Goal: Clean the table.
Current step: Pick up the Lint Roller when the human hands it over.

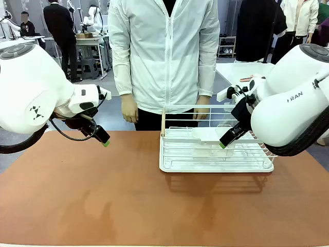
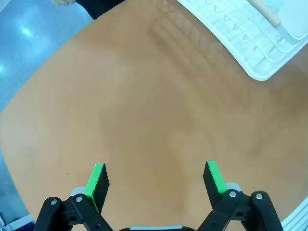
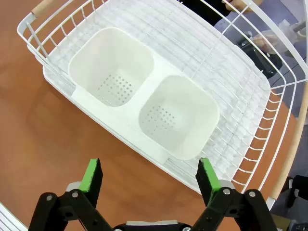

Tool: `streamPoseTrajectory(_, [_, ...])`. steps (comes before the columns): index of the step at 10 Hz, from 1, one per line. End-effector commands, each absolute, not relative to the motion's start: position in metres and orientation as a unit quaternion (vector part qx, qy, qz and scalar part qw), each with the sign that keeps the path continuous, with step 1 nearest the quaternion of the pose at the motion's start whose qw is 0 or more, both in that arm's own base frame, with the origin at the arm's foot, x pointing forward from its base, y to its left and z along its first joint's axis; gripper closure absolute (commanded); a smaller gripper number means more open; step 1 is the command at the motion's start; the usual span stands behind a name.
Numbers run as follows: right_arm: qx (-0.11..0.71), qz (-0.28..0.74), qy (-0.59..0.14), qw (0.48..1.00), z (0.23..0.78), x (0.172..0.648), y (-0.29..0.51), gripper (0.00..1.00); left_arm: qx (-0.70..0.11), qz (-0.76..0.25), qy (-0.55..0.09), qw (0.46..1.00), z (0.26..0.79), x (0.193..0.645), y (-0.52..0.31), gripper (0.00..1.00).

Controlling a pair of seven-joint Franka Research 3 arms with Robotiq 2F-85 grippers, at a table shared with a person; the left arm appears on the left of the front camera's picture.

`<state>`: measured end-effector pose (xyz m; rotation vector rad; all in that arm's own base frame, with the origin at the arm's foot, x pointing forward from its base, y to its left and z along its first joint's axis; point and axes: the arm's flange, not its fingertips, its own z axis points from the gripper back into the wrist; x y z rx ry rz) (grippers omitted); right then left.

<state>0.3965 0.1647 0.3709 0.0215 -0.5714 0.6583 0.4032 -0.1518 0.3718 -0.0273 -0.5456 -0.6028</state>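
On the reddish-brown surface point(image 1: 103, 195), right of the middle, stands a white wire rack point(image 1: 205, 169). Inside it sits a white holder point(image 3: 153, 77) with two perforated cups, both empty. The right gripper point(image 3: 149, 168) hangs above the holder, jaws wide; the left gripper point(image 2: 154, 168), jaws wide too, is over bare surface.

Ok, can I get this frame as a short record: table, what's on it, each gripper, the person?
table: reddish-brown, matte
rack: white wire, on the table, right of centre, toward the far side
holder: white, two cups, both empty, in the rack
left gripper: open, empty, over the tabletop
right gripper: open, empty, above the rack, near the holder
person: standing at the far side, hands down
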Motion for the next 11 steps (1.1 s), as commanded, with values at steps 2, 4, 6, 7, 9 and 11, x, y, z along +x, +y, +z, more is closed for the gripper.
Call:
streamPoseTrajectory(2, [0.010, 0.319, -0.277, 0.906, 0.3709, 0.3965, 0.1647, 0.00, -0.013, -0.293, -0.265, 0.918, 0.3718, 0.4032, -0.1519, 0.00])
streamPoseTrajectory(4, [0.010, 0.319, -0.277, 0.906, 0.3709, 0.3965, 0.1647, 0.00, -0.013, -0.293, -0.265, 0.918, 0.3718, 0.4032, -0.1519, 0.00])
streamPoseTrajectory(6, [0.010, 0.319, -0.277, 0.906, 0.3709, 0.3965, 0.1647, 0.00, -0.013, -0.293, -0.265, 0.918, 0.3718, 0.4032, -0.1519, 0.00])
streamPoseTrajectory(7, [0.010, 0.319, -0.277, 0.906, 0.3709, 0.3965, 0.1647, 0.00, -0.013, -0.293, -0.265, 0.918, 0.3718, 0.4032, -0.1519, 0.00])
streamPoseTrajectory(9, [0.010, 0.319, -0.277, 0.906, 0.3709, 0.3965, 0.1647, 0.00, -0.013, -0.293, -0.265, 0.918, 0.3718, 0.4032, -0.1519, 0.00])
streamPoseTrajectory(11, [0.010, 0.319, -0.277, 0.906, 0.3709, 0.3967, 0.1642, 0.00, -0.013, -0.294, -0.265, 0.918, 0.3718, 0.4029, -0.1526, 0.00])
